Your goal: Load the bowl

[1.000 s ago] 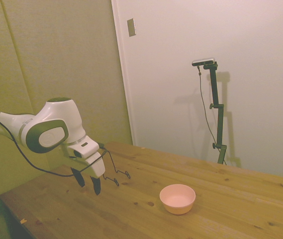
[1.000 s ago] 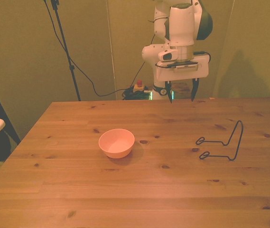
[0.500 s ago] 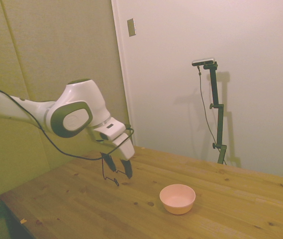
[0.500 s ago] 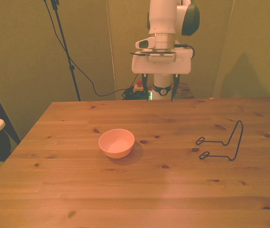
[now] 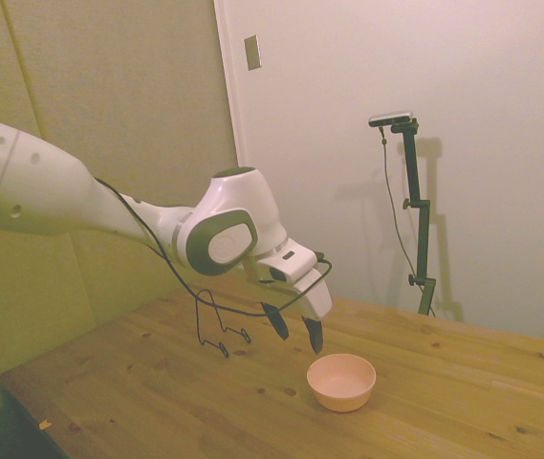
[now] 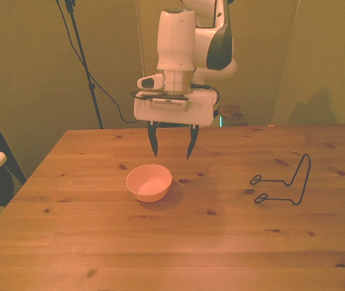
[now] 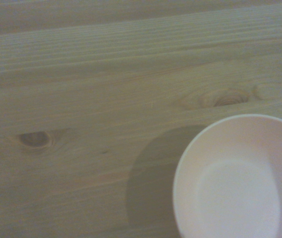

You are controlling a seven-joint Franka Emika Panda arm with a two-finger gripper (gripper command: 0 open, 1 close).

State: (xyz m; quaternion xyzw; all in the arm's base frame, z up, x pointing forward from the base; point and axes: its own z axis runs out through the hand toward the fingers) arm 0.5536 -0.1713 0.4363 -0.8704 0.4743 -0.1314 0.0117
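One bowl [image 6: 149, 182] — empty — under the spread hand [image 6: 171, 148].

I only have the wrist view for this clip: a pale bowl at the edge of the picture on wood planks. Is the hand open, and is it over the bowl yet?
Observer: The hand is open and empty, fingers spread and pointing down.
Operator: And its place relative to the bowl?
Observer: It hangs above the table, not touching the bowl. In the front view it sits just behind the bowl and a little toward the front view's right.
Operator: Anything in the bowl, or anything else on the table?
Observer: The bowl is empty and upright. A thin black wire rack stands well off toward the front view's right, apart from the bowl.
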